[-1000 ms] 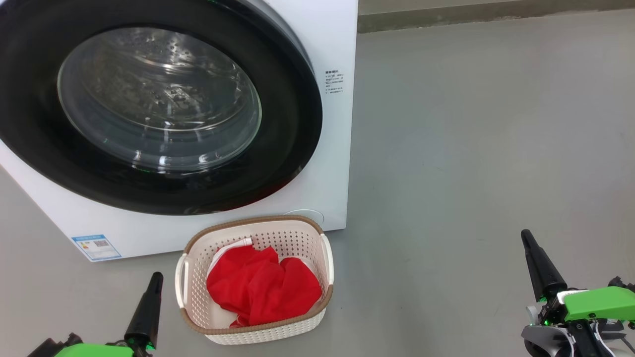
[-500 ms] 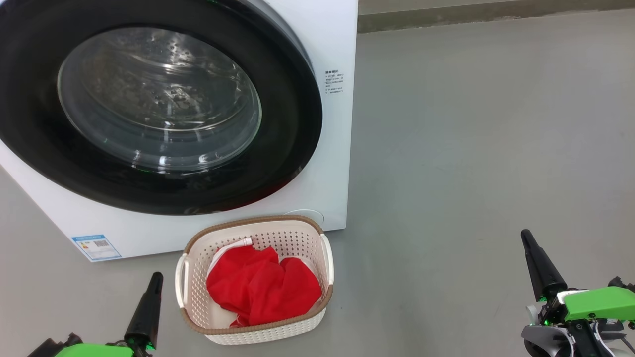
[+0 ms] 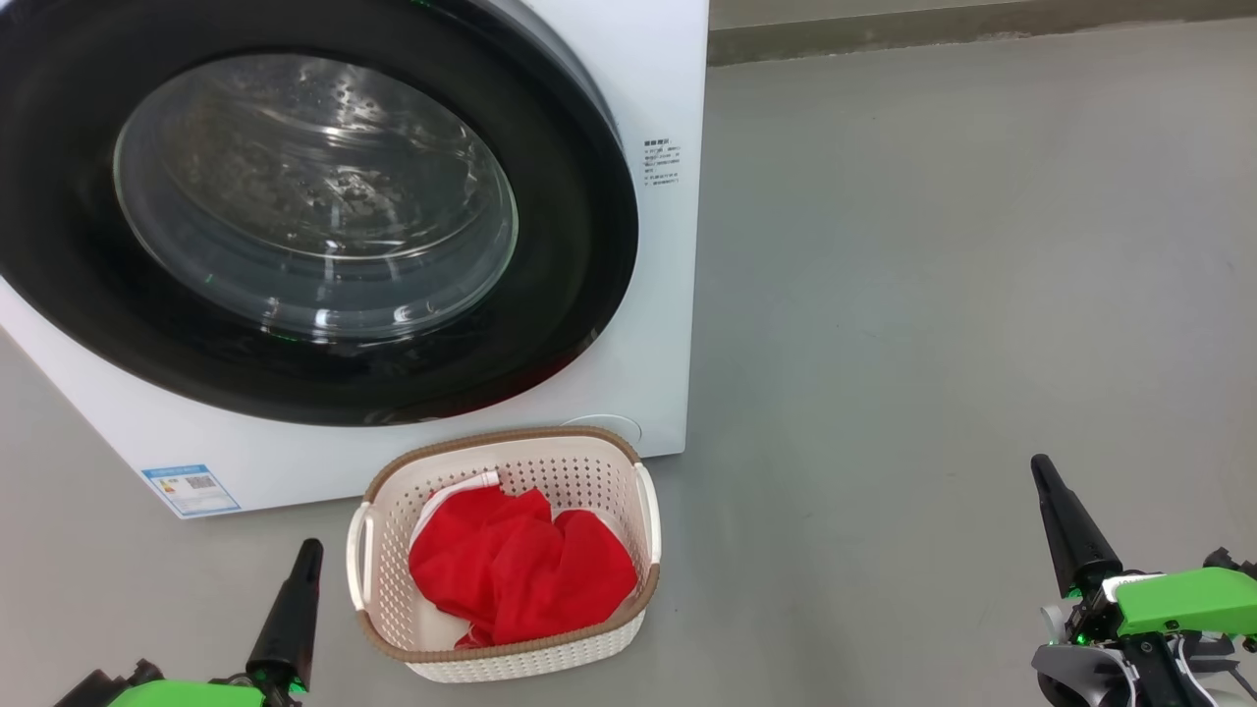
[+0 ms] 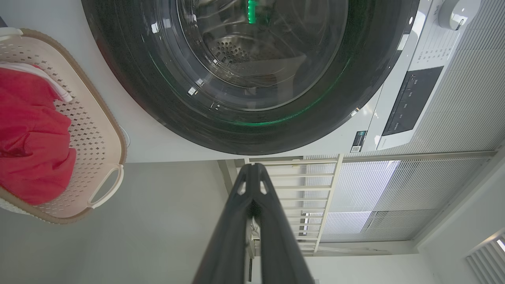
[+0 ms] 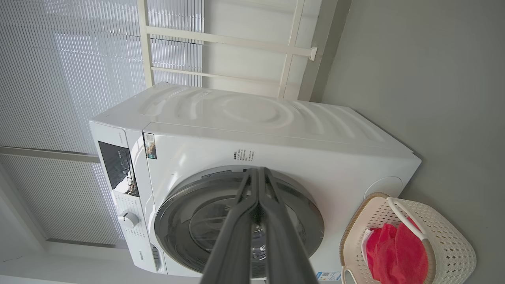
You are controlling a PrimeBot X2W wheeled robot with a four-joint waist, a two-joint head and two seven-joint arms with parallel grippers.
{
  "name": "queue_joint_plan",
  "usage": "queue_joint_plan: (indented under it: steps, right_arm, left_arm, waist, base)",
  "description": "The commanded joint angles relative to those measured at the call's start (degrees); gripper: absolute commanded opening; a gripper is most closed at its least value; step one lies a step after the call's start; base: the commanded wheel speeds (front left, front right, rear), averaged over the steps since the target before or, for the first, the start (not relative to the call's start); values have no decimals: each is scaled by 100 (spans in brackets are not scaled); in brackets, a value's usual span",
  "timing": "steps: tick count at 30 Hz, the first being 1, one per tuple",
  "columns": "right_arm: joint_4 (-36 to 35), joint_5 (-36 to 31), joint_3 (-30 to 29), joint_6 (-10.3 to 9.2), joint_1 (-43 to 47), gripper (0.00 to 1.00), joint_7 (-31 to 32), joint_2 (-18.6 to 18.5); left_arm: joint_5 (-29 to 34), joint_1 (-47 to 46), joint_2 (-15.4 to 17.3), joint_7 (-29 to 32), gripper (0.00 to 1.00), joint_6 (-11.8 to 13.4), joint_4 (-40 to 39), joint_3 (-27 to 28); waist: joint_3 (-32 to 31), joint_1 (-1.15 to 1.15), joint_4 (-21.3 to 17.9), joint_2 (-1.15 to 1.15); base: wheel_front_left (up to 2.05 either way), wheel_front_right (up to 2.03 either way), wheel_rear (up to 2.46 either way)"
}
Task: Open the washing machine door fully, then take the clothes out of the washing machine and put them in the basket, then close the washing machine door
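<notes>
washing machine door point(image 3: 314, 211): big, round and black, lying flat against the front of the white washing machine point(image 3: 663, 88). looks shut all the way round, with no gap seen at the edge in the right wrist view. through the glass, just a shiny drum with little holes, and no red in there.

clothes point(image 3: 520, 570): red, with a bit of white, bunched up inside the basket point(image 3: 506, 439). basket down on the floor point(image 3: 933, 295), just in front of the machine's lower right corner and close to it.

left pincer point(image 3: 311, 546): low at the left, near the basket's left side but not touching it, both fingers pressed together, holding nothing. right pincer point(image 3: 1039, 466): far off at the right, well apart from the basket and the door, fingers together too, holding nothing.

so, most likely the very end of the job: door closing done, or all but done. to do this bit well:
- look once round the door edge to be sure of a full shut.
- if not sure, push flat and soft on the black frame near its edge, not on the glass.
- hold both pincers low and away from the basket, to avoid tipping it.
- no need to reach for more clothes, with none seen in the drum.
</notes>
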Motion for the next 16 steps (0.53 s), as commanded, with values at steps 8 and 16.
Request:
queue_joint_plan:
  steps: [8, 16]
  right_arm:
    - [-142, 29, 75, -4, -231, 0, 36, -54]
    - [-142, 29, 76, -4, -231, 0, 36, -54]
  left_arm:
    - [-39, -224, 44, 43, 0, -40, -118, 201]
    - [-39, -224, 44, 43, 0, -40, -118, 201]
  waist:
    - [0, 0, 0, 0]
    - [0, 0, 0, 0]
  base:
    - [0, 0, 0]
    - [0, 0, 0]
